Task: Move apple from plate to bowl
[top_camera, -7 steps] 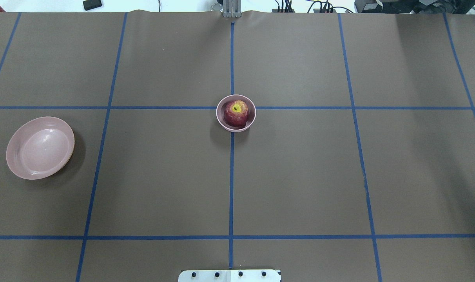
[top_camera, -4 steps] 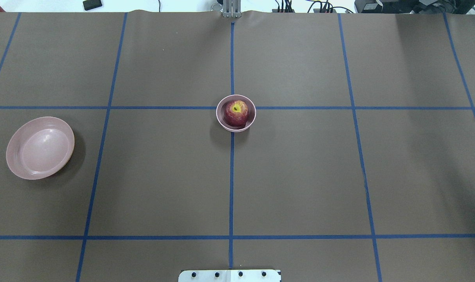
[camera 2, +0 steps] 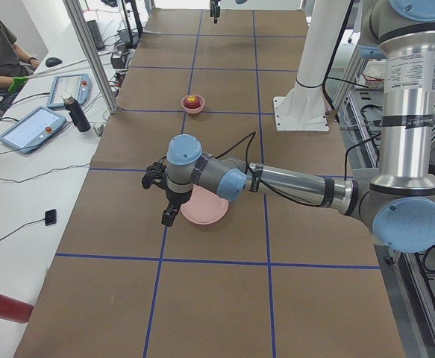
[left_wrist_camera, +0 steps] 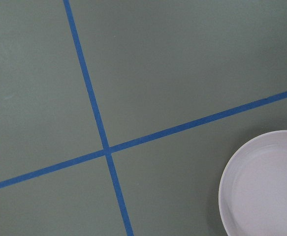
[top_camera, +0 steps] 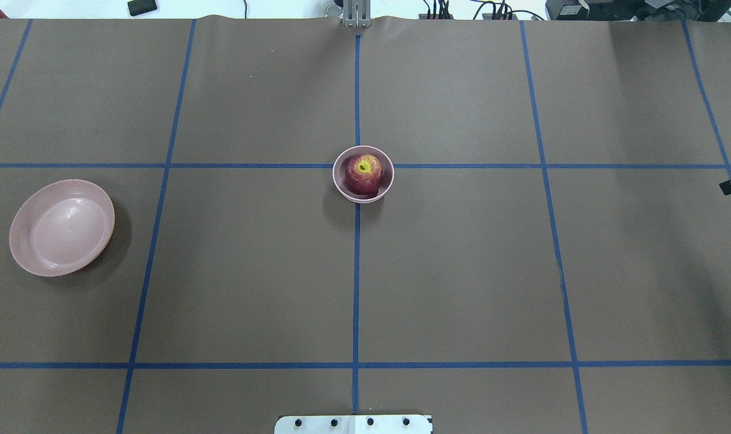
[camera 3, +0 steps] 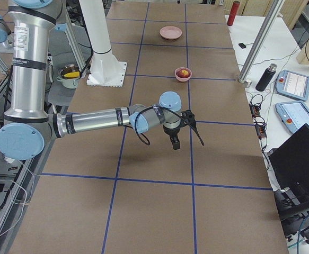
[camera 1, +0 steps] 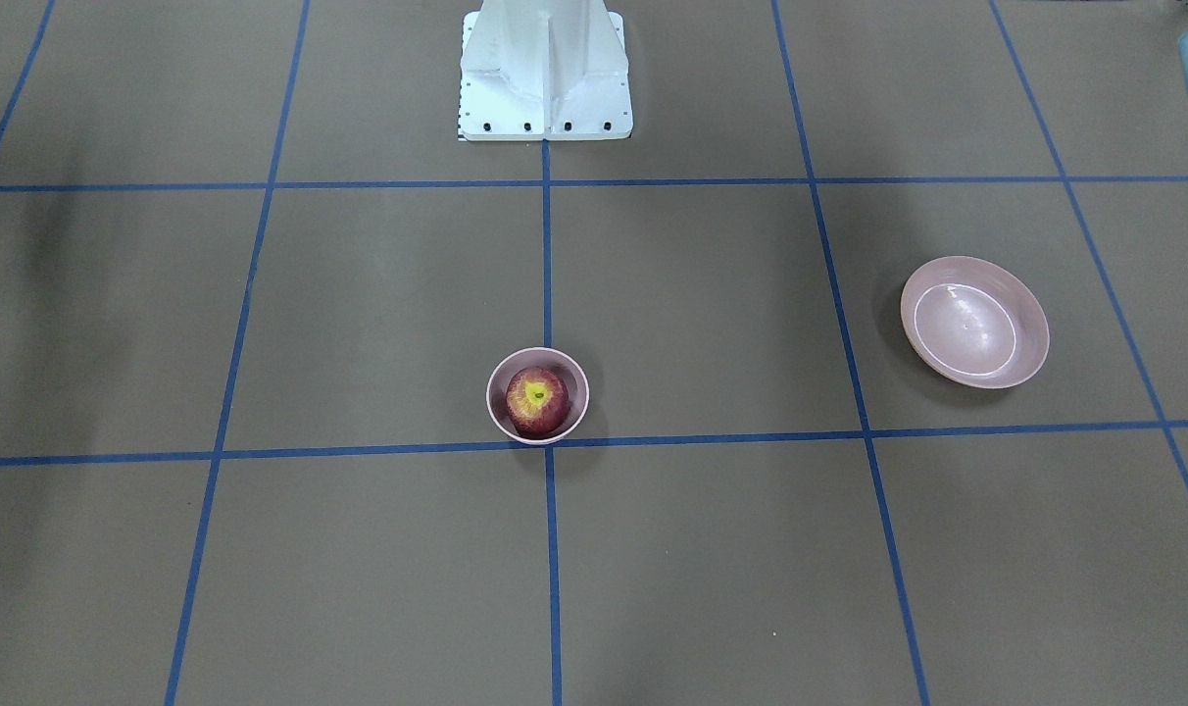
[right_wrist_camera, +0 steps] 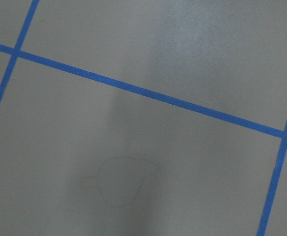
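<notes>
Pincers of mine both hang above the brown table (top_camera: 462,283), as the side cameras show. My left pincer (camera 2: 165,198) hovers near the plate (top_camera: 62,228), off toward the table's left end rather than over it. The front camera catches only a dark sliver of it at the picture's edge, so I cannot tell how far its jaws stand apart or whether they hold anything. My right pincer (camera 3: 187,138) hangs over bare paper near a crossing of blue tape lines (right_wrist_camera: 133,88). Only a black tip of it reaches into the overhead view, and I cannot tell its opening either. The apple (top_camera: 363,173) sits in the bowl (top_camera: 338,181) at the middle of the table, stem dimple up, well apart from both pincers and roughly between them. My left wrist camera catches a piece of the plate's rim in its lower right corner. White labels (camera 2: 407,74) wrap my left arm's upright tube, but their print is too small to read.
</notes>
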`<state>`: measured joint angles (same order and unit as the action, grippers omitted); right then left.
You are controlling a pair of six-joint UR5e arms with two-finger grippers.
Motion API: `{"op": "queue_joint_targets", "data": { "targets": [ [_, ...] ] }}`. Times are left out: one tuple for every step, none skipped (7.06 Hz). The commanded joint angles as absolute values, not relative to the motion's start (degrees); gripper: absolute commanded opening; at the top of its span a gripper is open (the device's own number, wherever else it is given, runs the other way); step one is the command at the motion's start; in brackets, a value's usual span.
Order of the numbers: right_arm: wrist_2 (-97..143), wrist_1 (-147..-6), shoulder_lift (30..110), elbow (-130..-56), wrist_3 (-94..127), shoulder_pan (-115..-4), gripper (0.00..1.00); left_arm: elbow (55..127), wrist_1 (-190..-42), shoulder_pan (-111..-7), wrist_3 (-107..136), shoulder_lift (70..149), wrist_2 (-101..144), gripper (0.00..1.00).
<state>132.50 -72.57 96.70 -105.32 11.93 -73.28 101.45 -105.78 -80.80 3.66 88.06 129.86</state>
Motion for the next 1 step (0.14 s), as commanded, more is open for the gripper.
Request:
{"op": "queue_joint_targets", "data": {
  "targets": [
    [133.33,-72.51,96.59,-105.56,12.13,-73.3,1.0,101.16,-107.4,-80.59,4.04,87.63,129.46,0.98]
  ]
}}
